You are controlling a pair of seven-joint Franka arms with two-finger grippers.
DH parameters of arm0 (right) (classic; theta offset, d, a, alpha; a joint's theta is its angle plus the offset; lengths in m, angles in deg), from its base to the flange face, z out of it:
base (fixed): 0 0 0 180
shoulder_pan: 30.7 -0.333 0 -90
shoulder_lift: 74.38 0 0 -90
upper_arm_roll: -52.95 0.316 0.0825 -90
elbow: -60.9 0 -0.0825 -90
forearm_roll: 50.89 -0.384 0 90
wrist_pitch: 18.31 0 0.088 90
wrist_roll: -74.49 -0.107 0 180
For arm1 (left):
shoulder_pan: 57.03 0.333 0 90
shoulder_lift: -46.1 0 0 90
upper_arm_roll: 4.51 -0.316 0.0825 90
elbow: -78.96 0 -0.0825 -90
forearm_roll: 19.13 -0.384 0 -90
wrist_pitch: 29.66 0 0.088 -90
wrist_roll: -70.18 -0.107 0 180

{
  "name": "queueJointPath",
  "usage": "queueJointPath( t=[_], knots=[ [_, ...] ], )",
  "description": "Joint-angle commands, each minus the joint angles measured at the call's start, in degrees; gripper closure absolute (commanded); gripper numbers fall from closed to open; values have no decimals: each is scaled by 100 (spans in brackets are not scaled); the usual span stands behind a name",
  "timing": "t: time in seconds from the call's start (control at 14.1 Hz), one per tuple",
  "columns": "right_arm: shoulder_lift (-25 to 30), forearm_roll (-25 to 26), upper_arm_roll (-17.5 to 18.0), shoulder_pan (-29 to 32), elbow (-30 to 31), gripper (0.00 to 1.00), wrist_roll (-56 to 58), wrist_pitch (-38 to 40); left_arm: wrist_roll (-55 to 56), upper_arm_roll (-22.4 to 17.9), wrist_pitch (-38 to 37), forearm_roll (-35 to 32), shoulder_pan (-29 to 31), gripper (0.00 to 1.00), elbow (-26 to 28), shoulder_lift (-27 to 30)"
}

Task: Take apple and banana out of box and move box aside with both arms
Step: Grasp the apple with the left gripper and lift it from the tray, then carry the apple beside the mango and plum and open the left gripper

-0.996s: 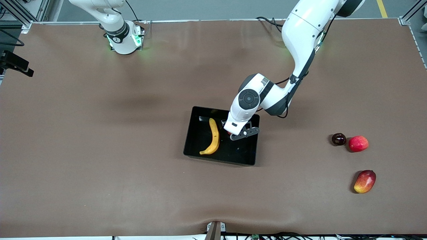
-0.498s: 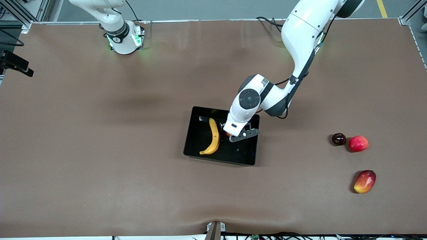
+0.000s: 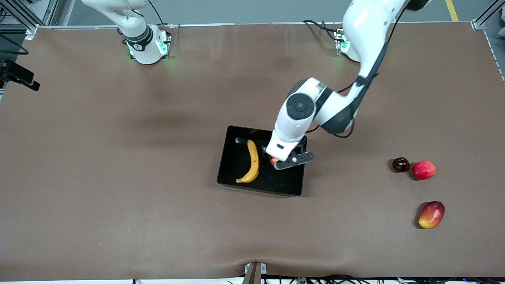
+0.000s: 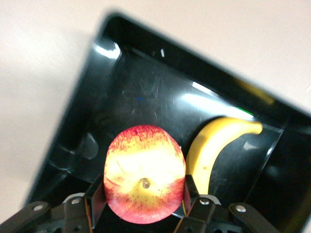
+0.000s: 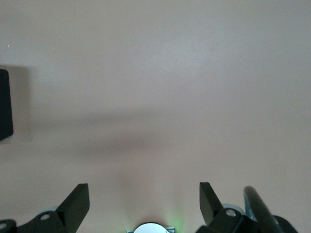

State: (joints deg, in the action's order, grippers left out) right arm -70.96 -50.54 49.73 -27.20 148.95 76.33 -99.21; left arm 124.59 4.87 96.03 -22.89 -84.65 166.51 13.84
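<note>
A glossy black plastic box (image 3: 232,157) throws back bright highlights from its smooth floor and low walls, seen here on a matt brown surface (image 3: 118,177) that looks like a smooth, hard, flat table top. In the left wrist view, the apple (image 4: 145,180) shows a waxy, finely speckled red-and-yellow skin, while the banana (image 4: 214,145) beside it has a smooth, dull-satin yellow peel. The left arm (image 3: 300,114) wears shiny white moulded shells with dark grey matt joint bands; its end effector (image 3: 282,161) is matt black. Three loose fruits (image 3: 424,170) toward the left arm's end look smooth-skinned, with a slight sheen.
</note>
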Motion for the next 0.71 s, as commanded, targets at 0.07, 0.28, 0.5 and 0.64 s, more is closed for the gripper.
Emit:
queueJointPath(
  t=[0.07,0.28,0.5,0.64],
  knots=[
    [45,-105,58,117,19,0,-9,22,-543,11,-255,-151,554,100,113,605],
    [45,-105,58,117,19,0,-9,22,-1510,29,-528,-151,1108,100,148,685],
    [45,-105,58,117,19,0,-9,22,-2371,20,-581,-151,1635,100,228,572],
    [45,-105,58,117,19,0,-9,30,-2846,28,-563,-151,1952,100,193,423]
  ],
)
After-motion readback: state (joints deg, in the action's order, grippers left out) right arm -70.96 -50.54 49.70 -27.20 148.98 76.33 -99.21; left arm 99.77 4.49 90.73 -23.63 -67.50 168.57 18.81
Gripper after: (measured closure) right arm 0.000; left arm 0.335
